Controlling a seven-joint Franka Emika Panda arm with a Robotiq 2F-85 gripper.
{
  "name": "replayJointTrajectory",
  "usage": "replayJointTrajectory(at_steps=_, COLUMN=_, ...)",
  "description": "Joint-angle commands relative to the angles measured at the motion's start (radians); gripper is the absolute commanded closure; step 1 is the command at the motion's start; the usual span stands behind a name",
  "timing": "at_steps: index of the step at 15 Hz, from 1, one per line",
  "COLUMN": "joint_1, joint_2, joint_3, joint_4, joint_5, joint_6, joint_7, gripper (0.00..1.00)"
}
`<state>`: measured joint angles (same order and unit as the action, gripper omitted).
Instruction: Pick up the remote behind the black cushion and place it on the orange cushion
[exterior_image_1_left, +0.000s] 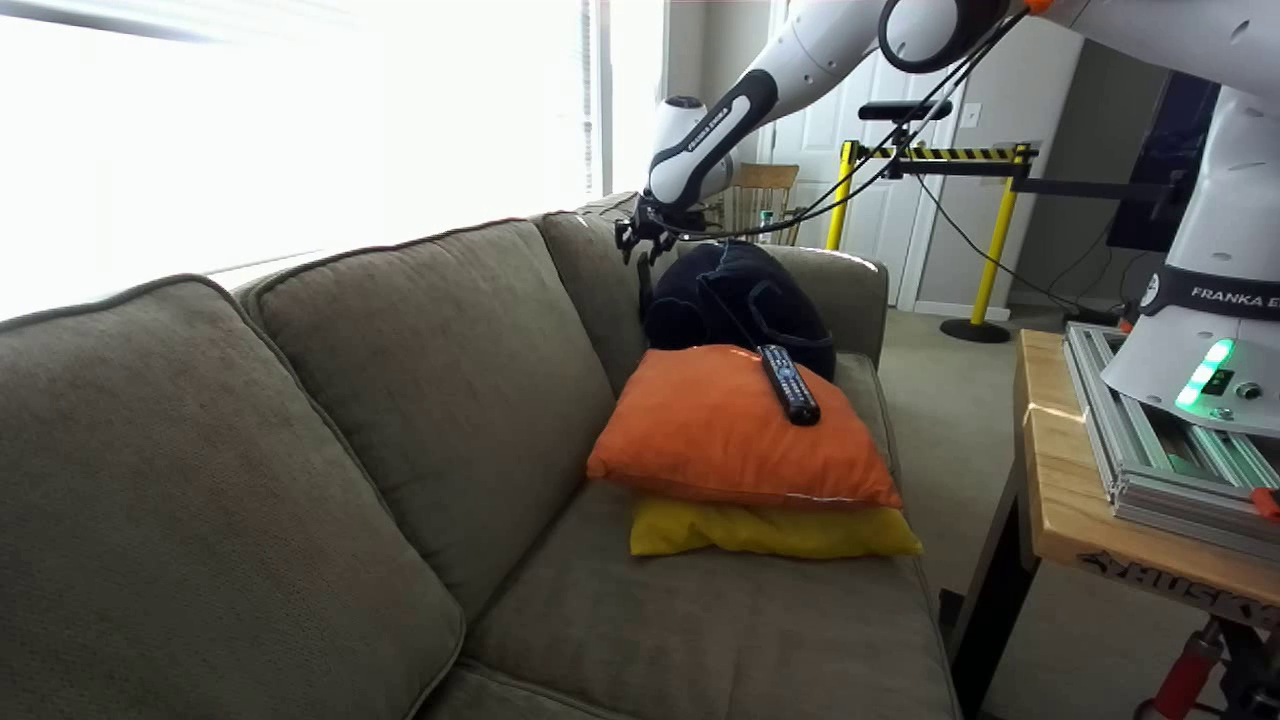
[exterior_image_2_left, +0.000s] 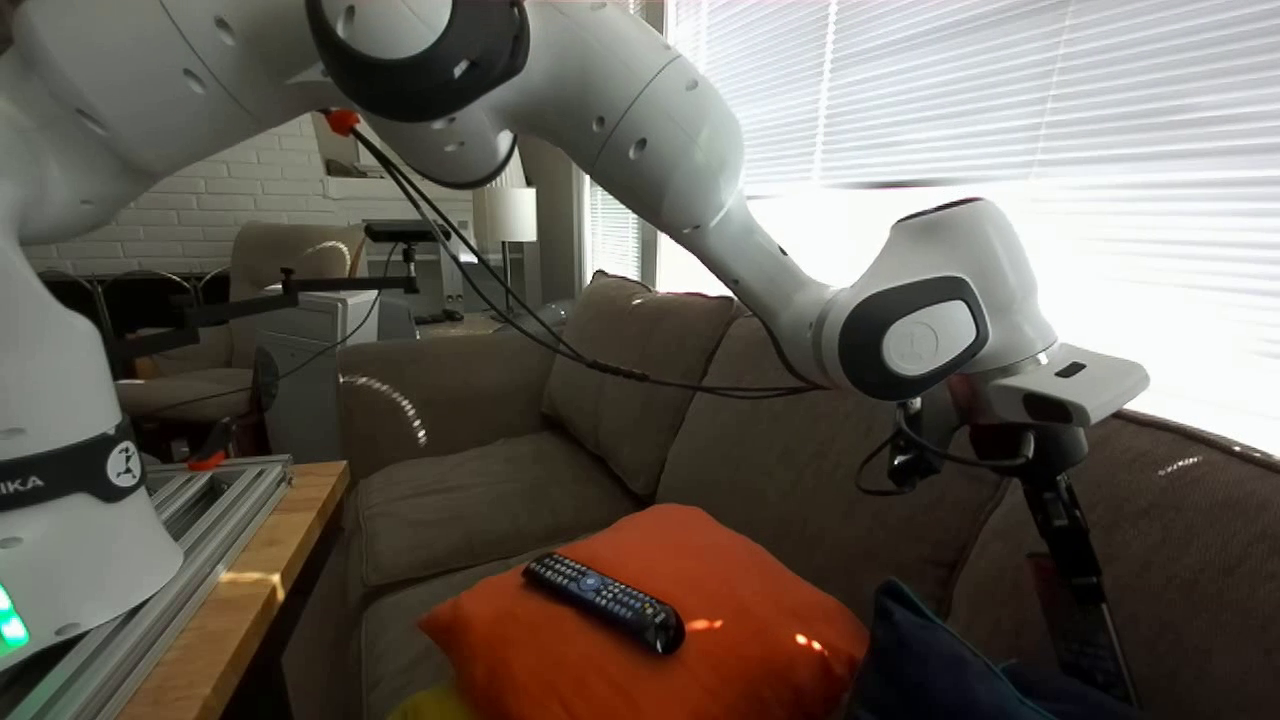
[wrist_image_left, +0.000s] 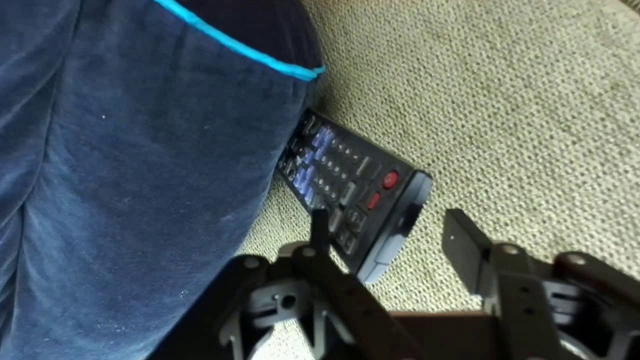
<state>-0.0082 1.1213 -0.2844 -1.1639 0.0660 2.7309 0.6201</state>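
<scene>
In the wrist view, the remote (wrist_image_left: 345, 185) leans against beige upholstery, its upper end sticking out from behind the black cushion (wrist_image_left: 150, 175), which looks dark blue with turquoise piping there. Its lower part is hidden by that cushion. My gripper (wrist_image_left: 390, 237) is open around the protruding end: one finger overlaps the remote's edge, and a gap separates the other finger from it. In an exterior view the gripper (exterior_image_1_left: 645, 247) hovers between the sofa back and the black cushion (exterior_image_1_left: 735, 290). The plump orange cushion (exterior_image_1_left: 700, 430) lies in front, also visible in an exterior view as the orange cushion (exterior_image_2_left: 750, 610).
A different, black remote (exterior_image_2_left: 605, 600) rests on top of the orange cushion. Beneath that cushion is a flat yellow cushion (exterior_image_1_left: 770, 530). The sofa back (exterior_image_1_left: 420, 370) rises close beside the gripper, and the sofa arm (exterior_image_1_left: 845, 290) stands beyond the black cushion.
</scene>
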Motion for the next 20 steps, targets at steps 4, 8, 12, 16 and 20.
replayJointTrajectory(at_steps=4, joint_1=0.004, joint_2=0.047, joint_3=-0.037, joint_4=0.128, joint_5=-0.017, joint_6=-0.14, joint_7=0.034, gripper=0.9)
replayJointTrajectory(at_steps=8, joint_1=0.003, joint_2=0.045, joint_3=-0.054, joint_4=0.153, joint_5=-0.038, joint_6=-0.224, joint_7=0.041, gripper=0.95)
replayJointTrajectory(at_steps=12, joint_1=0.006, joint_2=0.03, joint_3=-0.051, joint_4=0.162, joint_5=-0.05, joint_6=-0.276, joint_7=0.034, gripper=0.95)
replayJointTrajectory(at_steps=16, joint_1=0.031, joint_2=-0.026, joint_3=-0.054, joint_4=0.134, joint_5=-0.086, joint_6=-0.311, joint_7=0.015, gripper=0.95)
replayJointTrajectory(at_steps=20, joint_1=0.074, joint_2=-0.115, joint_3=-0.054, joint_4=0.081, joint_5=-0.155, joint_6=-0.348, joint_7=-0.028, gripper=0.95)
